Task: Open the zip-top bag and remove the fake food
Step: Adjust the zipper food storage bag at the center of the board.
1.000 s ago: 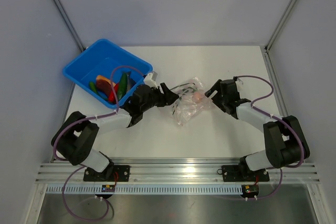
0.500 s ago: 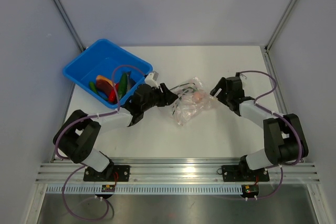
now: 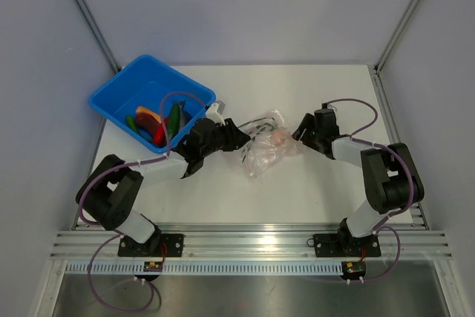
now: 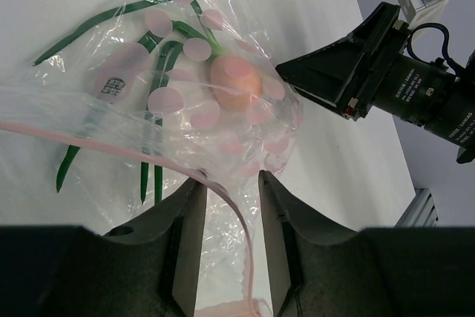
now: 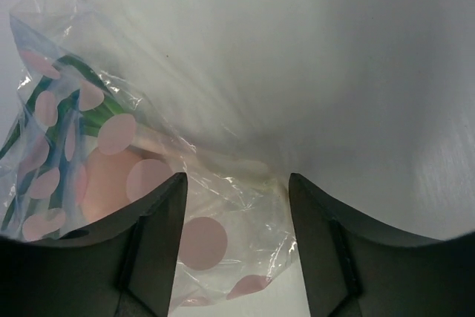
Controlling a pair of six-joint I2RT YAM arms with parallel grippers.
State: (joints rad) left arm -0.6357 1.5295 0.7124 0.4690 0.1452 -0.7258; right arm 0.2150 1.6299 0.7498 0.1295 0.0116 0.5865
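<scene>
The zip-top bag (image 3: 266,148), clear with pink dots and green leaves inside, lies crumpled on the white table between both arms. A pinkish egg-like ball (image 4: 236,83) of fake food shows inside it. My left gripper (image 4: 231,180) is at the bag's left edge, open. The pink zip strip (image 4: 239,217) runs between its fingers with a gap on each side. My right gripper (image 5: 236,180) is open wide at the bag's right side, and a loose corner of the bag (image 5: 245,257) lies between its fingers. From above, the left gripper (image 3: 239,137) and right gripper (image 3: 298,133) flank the bag.
The blue bin (image 3: 119,94) stands at the back left and holds an orange piece (image 3: 148,115), a green vegetable (image 3: 173,118) and red bits (image 3: 158,133). The right arm's camera housing (image 4: 401,83) shows just beyond the bag in the left wrist view.
Both grippers have narrowed. The right gripper has drawn in toward the bag's right side. The left gripper has stayed at the bag's left edge.
</scene>
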